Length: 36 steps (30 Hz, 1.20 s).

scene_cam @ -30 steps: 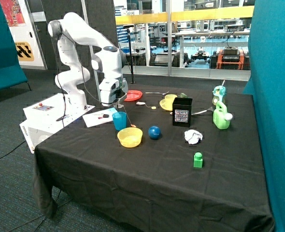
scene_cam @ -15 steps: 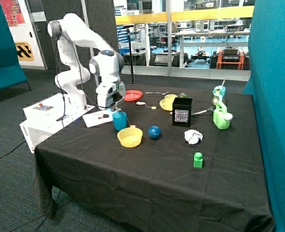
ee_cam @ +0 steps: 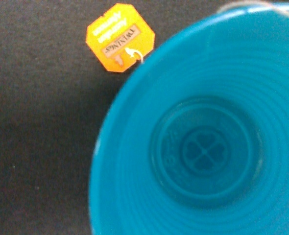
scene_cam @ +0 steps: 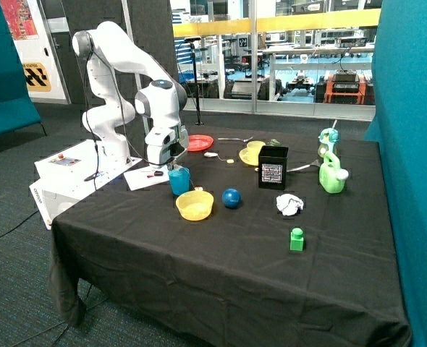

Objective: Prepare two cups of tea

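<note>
- Your gripper [scene_cam: 171, 160] hangs right over the small blue plastic tumbler [scene_cam: 179, 181], which stands on the black tablecloth [scene_cam: 221, 253] beside the wide yellow bowl [scene_cam: 195, 205].
- You can't tell from either view how wide the fingers stand or whether they hold anything.
- Down the wrist view, the tumbler's ribbed inside looks empty.
- An orange eight-sided tea tag [ee_cam: 120, 37] lies on the cloth just outside the rim.
- The small yellow cup [scene_cam: 255, 152] on its saucer sits behind the black box [scene_cam: 273, 167], probably untouched.

table [scene_cam: 199, 275]: black cloth | blue tumbler [scene_cam: 179, 181] | yellow bowl [scene_cam: 195, 205] | ball [scene_cam: 231, 198]
</note>
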### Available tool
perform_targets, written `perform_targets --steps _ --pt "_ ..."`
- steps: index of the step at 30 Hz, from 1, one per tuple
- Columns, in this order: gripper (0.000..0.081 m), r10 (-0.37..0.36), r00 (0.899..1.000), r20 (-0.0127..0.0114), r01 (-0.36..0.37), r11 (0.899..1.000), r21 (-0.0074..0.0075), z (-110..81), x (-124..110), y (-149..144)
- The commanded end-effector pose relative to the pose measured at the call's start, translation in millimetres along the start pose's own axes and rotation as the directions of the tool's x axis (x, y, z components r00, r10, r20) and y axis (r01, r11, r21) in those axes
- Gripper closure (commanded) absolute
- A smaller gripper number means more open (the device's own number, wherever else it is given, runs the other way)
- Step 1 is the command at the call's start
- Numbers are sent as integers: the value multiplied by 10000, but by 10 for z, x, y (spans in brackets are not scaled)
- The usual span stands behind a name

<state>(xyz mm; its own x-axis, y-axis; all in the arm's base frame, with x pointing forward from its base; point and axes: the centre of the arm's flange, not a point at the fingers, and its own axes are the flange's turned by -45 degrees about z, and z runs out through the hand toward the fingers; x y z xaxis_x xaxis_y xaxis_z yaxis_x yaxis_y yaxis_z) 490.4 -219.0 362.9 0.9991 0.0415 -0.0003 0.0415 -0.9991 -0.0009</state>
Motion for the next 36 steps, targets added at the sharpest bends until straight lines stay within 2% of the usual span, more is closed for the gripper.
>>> perform_targets --steps 1,8,13,17,23,36 --pt "808 -65 10000 -3 65 10000 -9 78 30 -67" --pt "808 -89 10000 -3 89 10000 -9 112 20 -105" --pt "558 -57 10000 -3 57 10000 -9 116 -4 -100" --pt "433 -7 10000 -3 7 10000 -9 119 -28 -79" --pt "373 15 10000 -3 -15 10000 -9 120 -44 -65" --pt "321 -36 10000 -3 36 10000 -9 99 9 -78"
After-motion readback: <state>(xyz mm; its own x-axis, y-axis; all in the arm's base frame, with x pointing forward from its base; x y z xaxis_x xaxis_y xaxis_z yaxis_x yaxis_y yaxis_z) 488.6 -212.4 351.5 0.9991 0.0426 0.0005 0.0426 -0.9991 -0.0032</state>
